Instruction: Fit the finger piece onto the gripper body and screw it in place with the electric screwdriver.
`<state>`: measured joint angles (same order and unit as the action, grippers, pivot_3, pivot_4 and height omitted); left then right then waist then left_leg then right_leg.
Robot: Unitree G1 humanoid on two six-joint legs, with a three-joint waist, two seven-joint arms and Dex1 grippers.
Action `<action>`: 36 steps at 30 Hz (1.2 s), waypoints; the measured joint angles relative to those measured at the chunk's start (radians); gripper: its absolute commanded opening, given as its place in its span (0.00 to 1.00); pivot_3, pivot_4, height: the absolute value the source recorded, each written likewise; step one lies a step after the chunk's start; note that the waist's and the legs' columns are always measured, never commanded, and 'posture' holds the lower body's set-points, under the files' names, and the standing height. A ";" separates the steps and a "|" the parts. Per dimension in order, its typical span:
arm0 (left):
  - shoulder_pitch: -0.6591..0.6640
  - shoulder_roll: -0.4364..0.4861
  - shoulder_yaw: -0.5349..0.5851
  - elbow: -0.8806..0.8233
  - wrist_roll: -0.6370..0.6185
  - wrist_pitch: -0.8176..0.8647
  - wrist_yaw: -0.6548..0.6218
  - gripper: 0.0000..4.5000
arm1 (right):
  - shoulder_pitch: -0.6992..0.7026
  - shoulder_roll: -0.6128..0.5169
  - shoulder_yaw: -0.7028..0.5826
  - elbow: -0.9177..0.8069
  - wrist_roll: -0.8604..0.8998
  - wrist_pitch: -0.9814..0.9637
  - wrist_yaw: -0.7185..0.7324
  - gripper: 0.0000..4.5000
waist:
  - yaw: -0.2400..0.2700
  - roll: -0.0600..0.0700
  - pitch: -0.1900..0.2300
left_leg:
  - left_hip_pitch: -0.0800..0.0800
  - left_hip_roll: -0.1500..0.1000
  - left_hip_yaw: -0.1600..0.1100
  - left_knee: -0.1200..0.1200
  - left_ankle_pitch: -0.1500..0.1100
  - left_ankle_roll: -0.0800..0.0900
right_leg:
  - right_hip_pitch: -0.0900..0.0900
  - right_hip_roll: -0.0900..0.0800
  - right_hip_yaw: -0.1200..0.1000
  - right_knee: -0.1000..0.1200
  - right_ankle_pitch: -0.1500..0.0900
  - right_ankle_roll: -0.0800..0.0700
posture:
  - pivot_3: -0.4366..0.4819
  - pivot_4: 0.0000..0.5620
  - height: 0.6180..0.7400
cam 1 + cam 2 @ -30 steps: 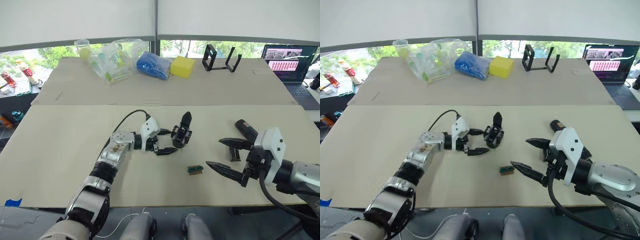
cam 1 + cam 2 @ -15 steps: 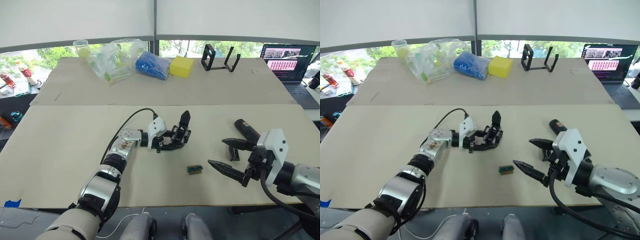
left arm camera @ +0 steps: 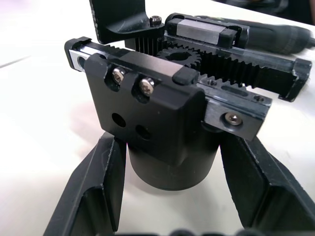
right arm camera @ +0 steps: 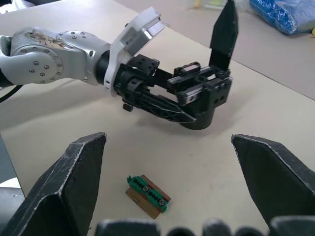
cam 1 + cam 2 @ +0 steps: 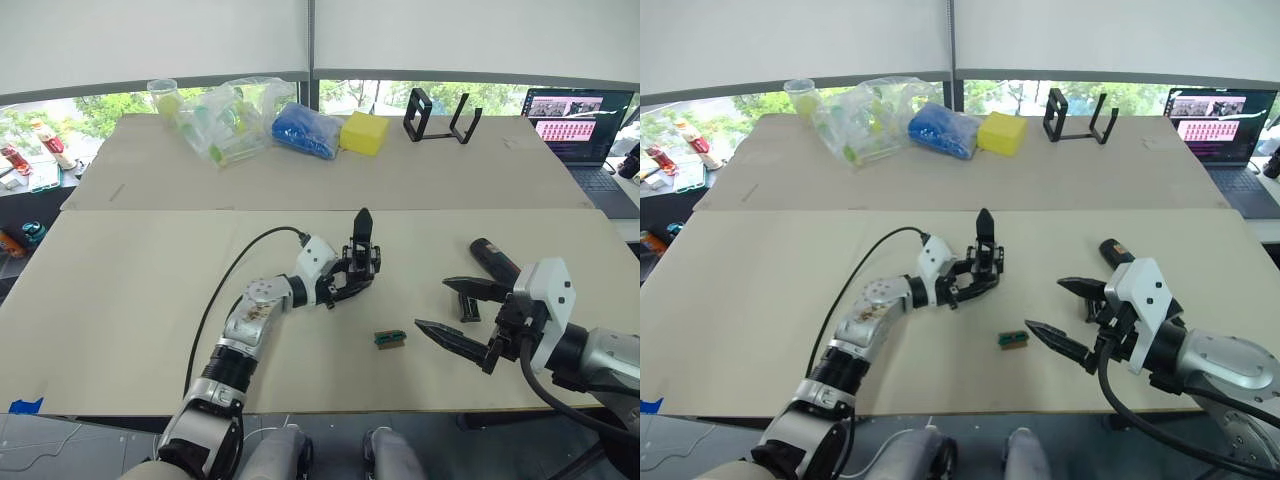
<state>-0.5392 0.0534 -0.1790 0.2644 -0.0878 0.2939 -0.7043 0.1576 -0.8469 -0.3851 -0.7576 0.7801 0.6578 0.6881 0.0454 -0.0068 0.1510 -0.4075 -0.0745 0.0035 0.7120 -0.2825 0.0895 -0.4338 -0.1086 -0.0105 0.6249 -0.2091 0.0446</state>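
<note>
The gripper body (image 5: 358, 272) is a chunky black block with a round base and an upright pointed finger, standing mid-table. My left gripper (image 5: 348, 284) is shut on its round base, one finger on each side (image 3: 93, 196). My right gripper (image 5: 432, 304) hovers open to the right, nothing between its fingers. The finger piece (image 5: 467, 305), a small black wedge, lies on the table just beyond the right gripper. The electric screwdriver (image 5: 490, 258) lies behind it, partly hidden by the right wrist.
A tiny green-and-tan block (image 5: 390, 339) lies between the two grippers. On the far table stand a black open-frame stand (image 5: 440, 118), a yellow block (image 5: 365, 132), a blue bag (image 5: 308, 130) and a clear plastic bag (image 5: 225, 120). A laptop (image 5: 570, 125) sits far right.
My left gripper reached forward from beside the gripper body and shut around its base; the body now stands more upright and slightly farther left. The right gripper has not moved.
</note>
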 measured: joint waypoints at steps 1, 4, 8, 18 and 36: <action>0.006 -0.012 -0.007 -0.010 0.010 0.017 0.027 0.51 | 0.000 0.000 0.000 0.000 -0.004 0.000 0.000 1.00 | 0.000 0.000 0.000 | 0.000 0.000 0.000 0.000 0.000 0.000 | 0.000 0.000 0.000 0.000 0.000 0.000 | 0.48 0.27 1.00; 0.025 -0.044 -0.027 -0.013 0.021 0.040 0.094 0.51 | 0.001 0.003 0.002 0.001 -0.013 -0.003 0.000 1.00 | -0.001 0.000 0.000 | 0.000 0.000 0.000 0.000 0.000 0.000 | 0.000 0.000 -0.001 0.000 0.000 0.000 | 0.48 0.27 1.00; 0.028 -0.065 -0.057 -0.014 0.033 0.038 0.135 0.62 | -0.010 0.014 0.024 0.002 -0.017 -0.003 -0.001 1.00 | 0.003 0.000 0.000 | 0.000 0.000 0.000 0.000 0.000 -0.001 | 0.000 0.000 -0.001 0.000 0.000 0.000 | 0.48 0.27 1.00; -0.004 0.096 -0.091 0.067 0.034 -0.082 -0.050 0.99 | 0.002 0.015 0.018 0.004 -0.040 -0.012 0.004 1.00 | 0.001 0.000 0.000 | 0.001 0.000 0.000 0.000 0.001 -0.002 | 0.000 0.000 -0.001 0.000 0.000 0.000 | 0.48 0.27 1.00; -0.296 0.037 -0.044 0.670 0.017 -0.518 -0.338 0.59 | 0.051 0.018 -0.023 0.019 -0.053 -0.017 0.005 1.00 | 0.000 0.000 0.000 | 0.001 0.000 0.000 0.000 0.000 0.000 | 0.001 0.000 -0.002 0.000 0.000 0.000 | 0.48 0.27 1.00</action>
<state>-0.8355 0.0908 -0.2230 0.9347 -0.0708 -0.2243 -1.0426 0.2088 -0.8293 -0.4077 -0.7383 0.7269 0.6404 0.6926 0.0452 -0.0068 0.1510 -0.4067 -0.0748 0.0039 0.7119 -0.2823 0.0893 -0.4332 -0.1086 -0.0126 0.6247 -0.2091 0.0445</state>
